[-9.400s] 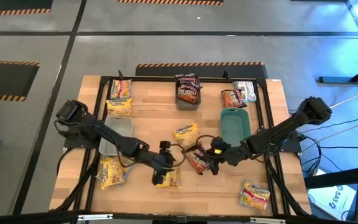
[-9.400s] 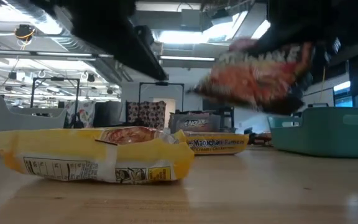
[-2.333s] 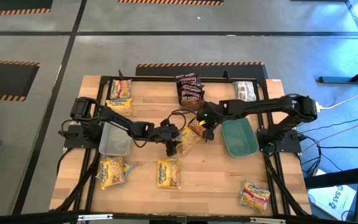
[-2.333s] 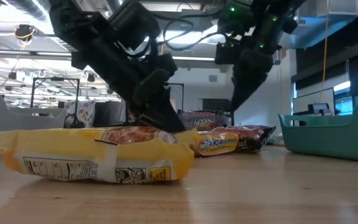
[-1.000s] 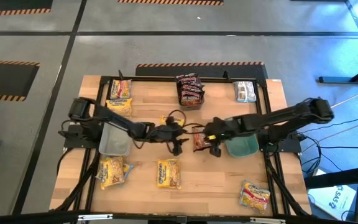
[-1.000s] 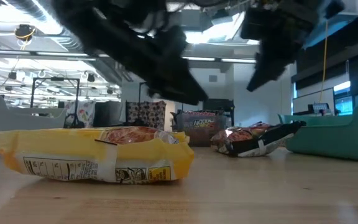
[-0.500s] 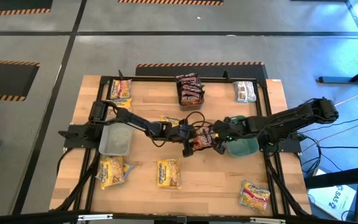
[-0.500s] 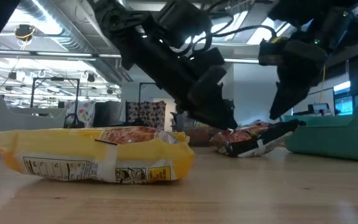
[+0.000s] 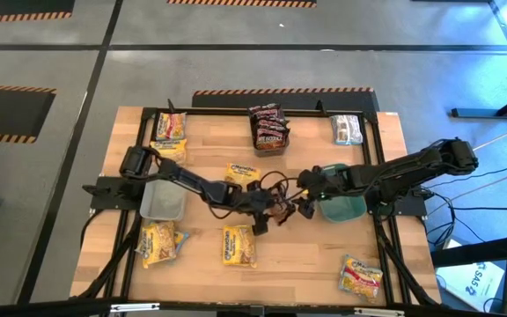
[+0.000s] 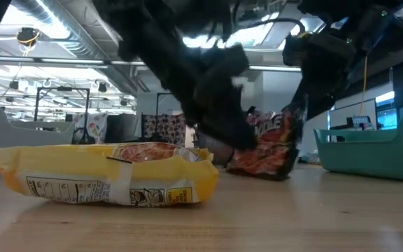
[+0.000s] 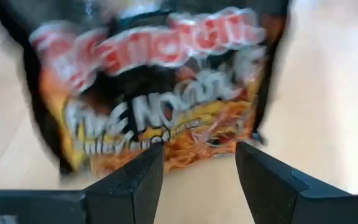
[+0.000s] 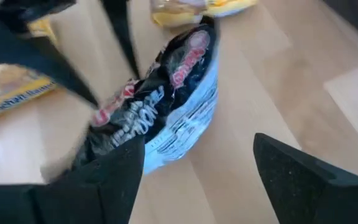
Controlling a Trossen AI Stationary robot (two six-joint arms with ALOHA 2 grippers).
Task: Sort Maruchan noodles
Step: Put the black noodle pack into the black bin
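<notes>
Far left of the table [image 9: 201,145] there's a yellow Maruchan packet [image 9: 169,150] up in the back corner, the clear grey bin [image 9: 163,197] below it, and another yellow packet [image 9: 157,243] near the front edge. Next over, a yellow packet [image 9: 238,246] lies flat at the front; in the low view its side shows a nutrition-facts panel, too small to read. A further yellow one [image 9: 242,173] sits mid-table.

The left gripper [image 9: 267,215] is down at the table centre, fingers spread, with the dark red-orange packet [image 11: 157,93] right in front of them; I can't tell if they're actually pinching it. Its label reads "Maruchan" on top and "FIRE NOODLE" below. In the low view it's tipped up on edge.

The right gripper [image 9: 299,204] is just beside that packet, jaws wide apart and let go. To the right of it is the green dish [image 9: 346,207]. More dark packets [image 9: 268,128] sit at the back edge, a silver-white one [image 9: 346,129] back right, and a yellow one [image 9: 360,276] front right.
</notes>
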